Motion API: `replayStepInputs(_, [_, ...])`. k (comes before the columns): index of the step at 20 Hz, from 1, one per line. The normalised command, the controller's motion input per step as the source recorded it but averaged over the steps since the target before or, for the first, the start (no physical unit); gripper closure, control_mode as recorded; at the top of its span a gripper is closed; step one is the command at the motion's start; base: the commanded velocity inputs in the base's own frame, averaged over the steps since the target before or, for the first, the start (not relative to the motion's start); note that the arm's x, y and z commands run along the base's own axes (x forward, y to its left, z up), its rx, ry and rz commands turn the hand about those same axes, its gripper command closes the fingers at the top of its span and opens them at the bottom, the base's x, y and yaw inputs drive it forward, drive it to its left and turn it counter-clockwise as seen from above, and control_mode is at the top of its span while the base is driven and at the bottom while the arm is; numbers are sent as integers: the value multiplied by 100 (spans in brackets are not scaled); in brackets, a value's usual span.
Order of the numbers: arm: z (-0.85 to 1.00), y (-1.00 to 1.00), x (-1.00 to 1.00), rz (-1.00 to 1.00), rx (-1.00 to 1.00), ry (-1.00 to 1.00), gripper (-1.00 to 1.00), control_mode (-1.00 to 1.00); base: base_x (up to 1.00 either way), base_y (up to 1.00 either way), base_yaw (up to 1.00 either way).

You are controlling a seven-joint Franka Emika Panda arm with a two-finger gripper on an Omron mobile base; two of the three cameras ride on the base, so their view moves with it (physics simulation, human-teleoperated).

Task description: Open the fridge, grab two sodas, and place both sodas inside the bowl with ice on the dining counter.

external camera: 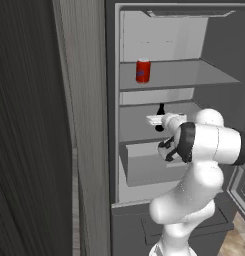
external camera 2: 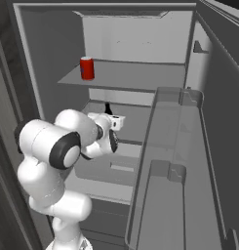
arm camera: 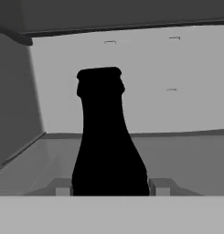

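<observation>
Two sodas sit in the open fridge (external camera: pixel 214 45): the red can (external camera: pixel 143 70) on the upper shelf, the dark bottle (arm camera: pixel 109 141) on the middle shelf. The pincer (arm camera: pixel 109 186) is clamped on the bottle's body, fingertips at nine and three o'clock. Judged step: first soda gripped; next, lift slightly and withdraw under the upper shelf.

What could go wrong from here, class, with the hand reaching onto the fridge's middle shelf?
1. The dark bottle stands upright between the jaws, which flank its wide base; if the grip is weak, it may tip on lifting.
2. The shelf above, holding the red can, sits close overhead, so raising the bottle too high might strike it.
</observation>
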Motion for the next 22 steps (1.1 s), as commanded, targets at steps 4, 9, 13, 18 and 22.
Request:
replayStepInputs(4, [54,0,-83,0,-1,-1,100,-100,0,0,0])
replayStepInputs(9, [56,0,-91,0,-3,0,100,-100,0,0,0])
replayStepInputs(13, [73,-1,-96,0,0,0,100,-100,0,0,0])
replayStepInputs(18, [99,-3,-86,-1,0,8,100,-100,0,0,0])
replayStepInputs(22, [99,0,-74,-4,0,15,100,-100,0,0,0])
